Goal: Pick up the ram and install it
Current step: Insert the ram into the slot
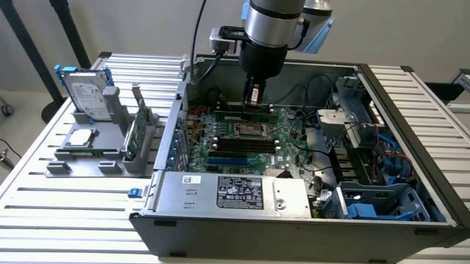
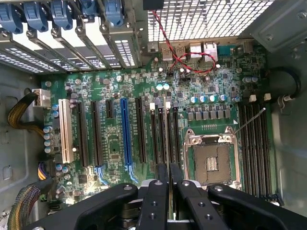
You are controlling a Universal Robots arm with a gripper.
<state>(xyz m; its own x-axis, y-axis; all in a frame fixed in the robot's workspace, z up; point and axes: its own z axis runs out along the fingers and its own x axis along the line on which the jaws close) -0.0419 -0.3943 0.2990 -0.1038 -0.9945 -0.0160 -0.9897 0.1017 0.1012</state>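
An open computer case (image 1: pixel 294 236) is laid on its side on the slatted surface (image 1: pixel 74 209), and the arm is seen reaching down into it from above. The ram (image 1: pixel 231 116) is grasped by the gripper (image 1: pixel 252 105) at about the middle of its upper edge. It is held level over the motherboard (image 1: pixel 200 157), above the bank of black slots (image 1: pixel 246 146) between the square processor socket and the blue slot. The lower edge of the ram is touching nothing beneath it. In the wrist view the gripper (image 2: pixel 169 175) is shown with its two black fingers (image 2: pixel 156 206) drawn close together, only a narrow gap being left between them, above the motherboard (image 2: pixel 112 143). The processor socket (image 2: pixel 211 163) is seen near the fingertips, with black slots (image 2: pixel 160 134) beside it and a blue slot (image 2: pixel 125 134) further off. A silver box (image 1: pixel 242 192) with a label is mounted along the near wall of the computer case. Towards the edge of the surface at the exterior view's left, a grey holder (image 1: pixel 88 162) is set just beside the computer case. A hard drive (image 1: pixel 85 93) in a blue frame is stood upright in the holder, and a small square processor chip (image 1: pixel 79 137) is laid flat on it.
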